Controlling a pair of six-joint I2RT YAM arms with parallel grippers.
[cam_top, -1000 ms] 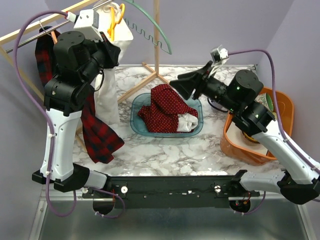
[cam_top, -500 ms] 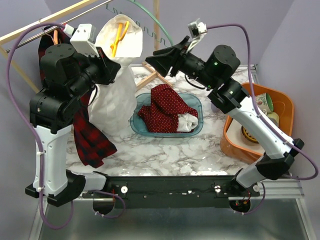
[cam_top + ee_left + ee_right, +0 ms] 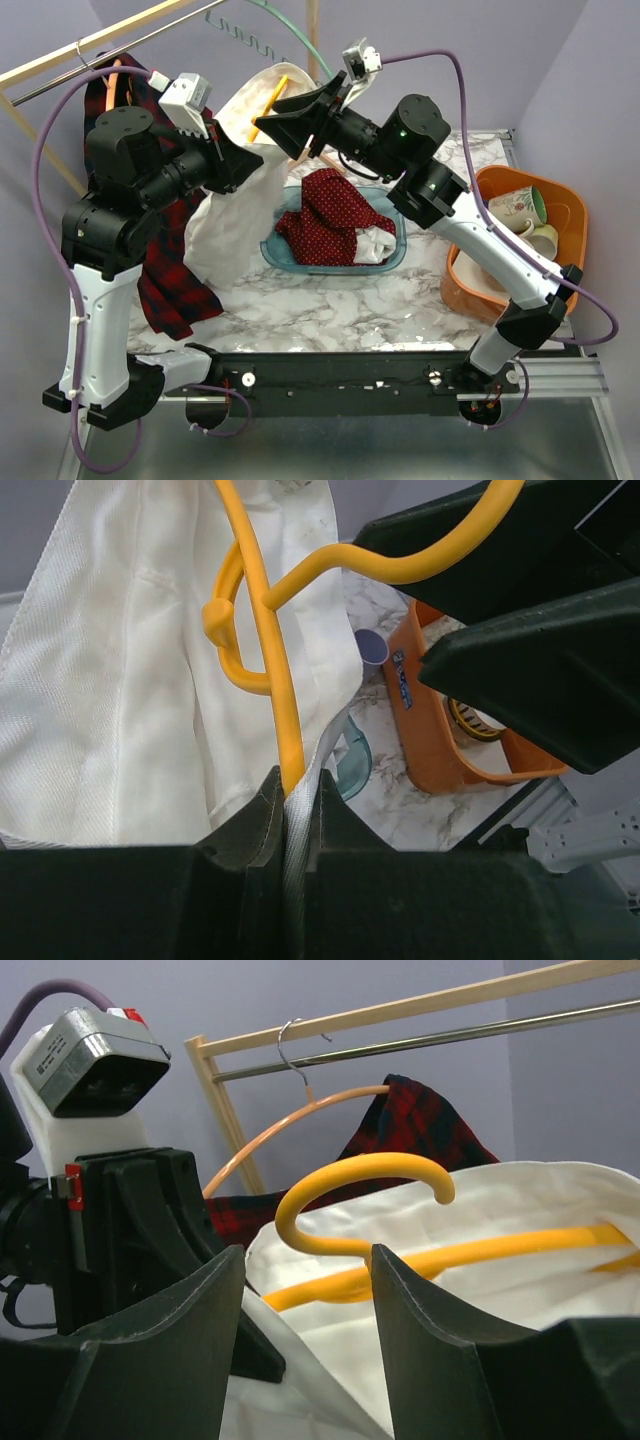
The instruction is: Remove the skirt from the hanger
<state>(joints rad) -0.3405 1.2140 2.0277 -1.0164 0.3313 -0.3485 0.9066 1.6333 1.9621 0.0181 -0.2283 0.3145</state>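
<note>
At far left, a red-and-black plaid garment hangs from a light wooden clothes rack at the edge of the marble-patterned table. Beside it, the left pincer is clamped together on the white fabric skirt, pinching a fold of cloth where the bar of the yellow plastic hanger runs down into the same grip. The skirt is held up in the air above the table's left side, on the hanger, its hem drooping toward the tabletop. Facing it from the right, the right pincer stands with its jaws apart, the hanger's curved hook between them; whether the fingers touch the hook cannot be told. Below and to the right, a clear blue plastic tray holds a crumpled red dotted cloth. At far right, an orange plastic tub carries mugs.
</note>
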